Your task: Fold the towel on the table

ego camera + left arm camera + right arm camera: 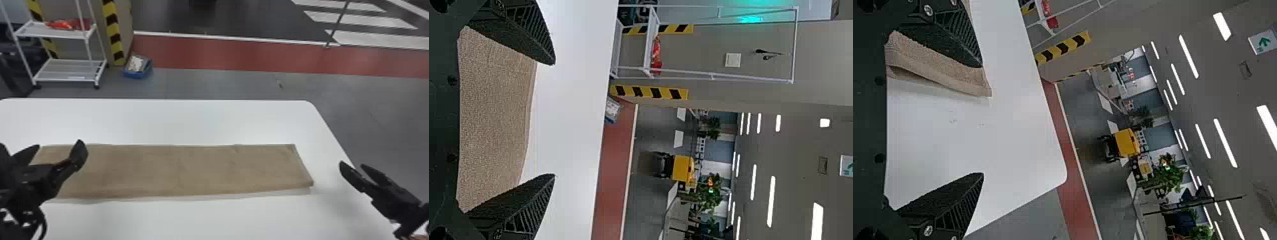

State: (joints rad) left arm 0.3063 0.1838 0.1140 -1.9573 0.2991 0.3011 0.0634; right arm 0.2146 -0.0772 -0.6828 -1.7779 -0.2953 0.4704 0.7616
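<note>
Towel (178,169) lies in a long strip on the table (204,218), left gripper (59,143) and right gripper (351,163) both gaping empty, and a pinch catching only its top layer could peel it open!

The towel (178,169) is plain tan, the table (191,123) white, the left gripper (59,145) and right gripper (352,164) black, the shelf (63,68) white, the post (111,29) striped yellow and black, the bin (137,75) blue, and the floor (223,86) grey with a brick-red band (223,54).
</note>
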